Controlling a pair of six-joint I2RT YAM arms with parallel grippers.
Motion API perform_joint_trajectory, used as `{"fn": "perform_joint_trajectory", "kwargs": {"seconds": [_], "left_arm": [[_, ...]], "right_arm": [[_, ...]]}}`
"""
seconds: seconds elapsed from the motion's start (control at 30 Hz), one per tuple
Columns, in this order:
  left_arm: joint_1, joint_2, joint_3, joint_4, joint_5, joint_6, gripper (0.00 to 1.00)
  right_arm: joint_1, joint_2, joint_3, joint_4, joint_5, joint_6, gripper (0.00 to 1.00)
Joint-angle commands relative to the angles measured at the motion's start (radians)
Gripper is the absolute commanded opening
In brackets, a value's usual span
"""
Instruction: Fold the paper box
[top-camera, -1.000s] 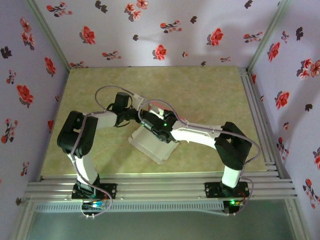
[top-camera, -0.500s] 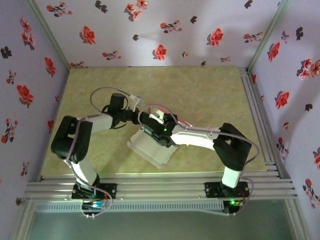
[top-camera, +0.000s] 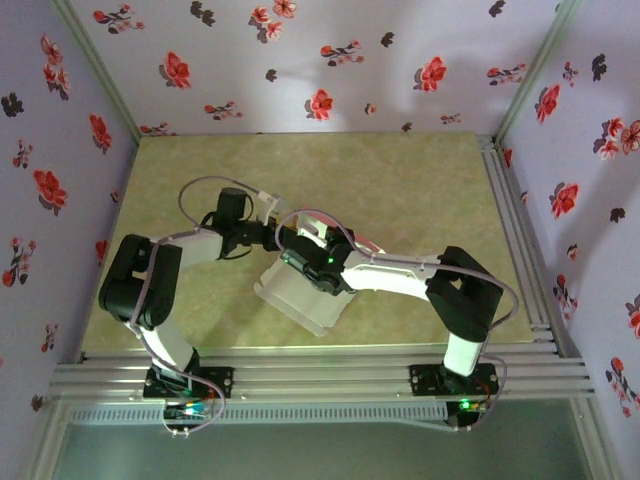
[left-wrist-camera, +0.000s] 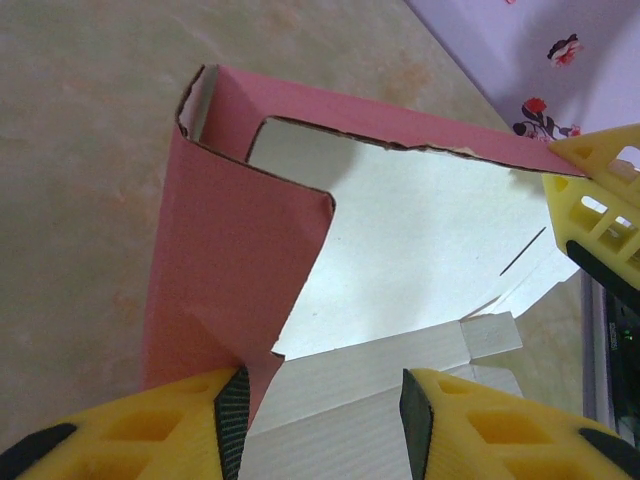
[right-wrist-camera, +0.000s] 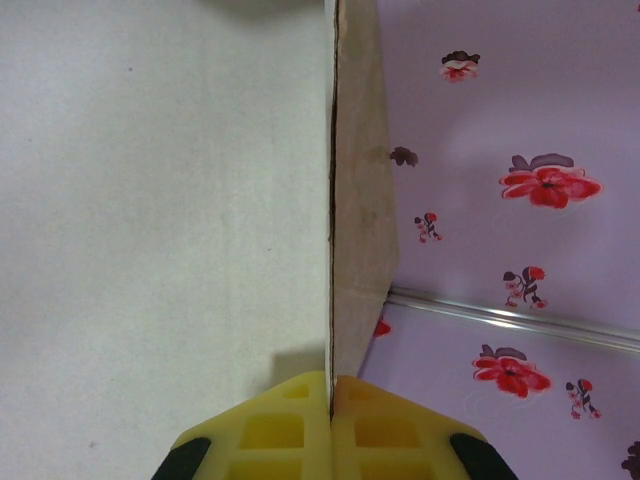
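Backdrop: lilac walls (top-camera: 330, 60) printed with red and dark flowers close in a marbled green-beige tabletop (top-camera: 420, 180).
Paper box: we find the paper box (left-wrist-camera: 400, 220) half formed. Salmon-pink walls stand around a grey-white floor, and one corner is already turned in at the upper left of the left wrist view. From above it sits low in the centre, near the table's front edge.
Right gripper: the right gripper (right-wrist-camera: 331, 395) is pressed together on the top edge of an upright panel, with the thin card pinched between its yellow fingers. We judge it is holding that wall up so the neighbouring flap can be folded against it.
Left gripper: the left gripper (left-wrist-camera: 323, 415) has its jaws apart, astride a grey-white flap at the bottom of its frame, the left pad touching the pink wall. We see no clamp, and we judge it is drawing back from the box.
Arms: from above they meet at mid-table over the box's far edge.
Rails: aluminium rails (top-camera: 330, 372) along the front carry both bases.
Writing: we can read none on the card, the arms or the walls.
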Motion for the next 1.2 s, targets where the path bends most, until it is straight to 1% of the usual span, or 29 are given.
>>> {"fn": "perform_joint_trajectory", "kwargs": {"seconds": [0.0,0.23,0.3,0.4,0.5,0.57,0.67,0.87,1.03,1.17], "left_arm": [[0.020,-0.043,-0.003,-0.005,0.049,-0.015,0.47],[0.065,-0.118,-0.017,-0.027,0.148,-0.020,0.47],[0.086,-0.128,-0.026,-0.027,0.146,-0.018,0.48],[0.126,-0.121,-0.032,-0.020,0.098,-0.032,0.48],[0.146,-0.106,-0.028,-0.019,-0.003,-0.041,0.48],[0.149,-0.081,-0.004,-0.049,-0.069,-0.030,0.48],[0.149,-0.017,0.054,-0.109,-0.094,-0.002,0.48],[0.144,0.092,0.124,-0.119,-0.083,0.011,0.49],[0.119,0.146,0.178,-0.143,-0.033,0.048,0.53],[0.091,0.175,0.229,-0.234,-0.025,0.121,0.55]], "right_arm": [[0.008,-0.022,-0.021,0.004,0.015,-0.019,0.00],[0.007,-0.022,-0.023,0.001,0.009,-0.011,0.00],[0.007,-0.022,-0.024,0.002,0.009,-0.012,0.00],[0.007,-0.024,-0.020,0.003,0.006,-0.012,0.00],[0.007,-0.027,-0.022,0.005,0.005,-0.011,0.00],[0.007,-0.027,-0.020,0.005,0.003,-0.013,0.00],[0.008,-0.028,-0.020,0.006,0.003,-0.014,0.00],[0.006,-0.036,-0.018,0.008,-0.002,-0.019,0.00],[0.007,-0.034,-0.015,0.009,-0.006,-0.021,0.00],[0.007,-0.031,-0.014,0.013,-0.007,-0.023,0.00]]}}
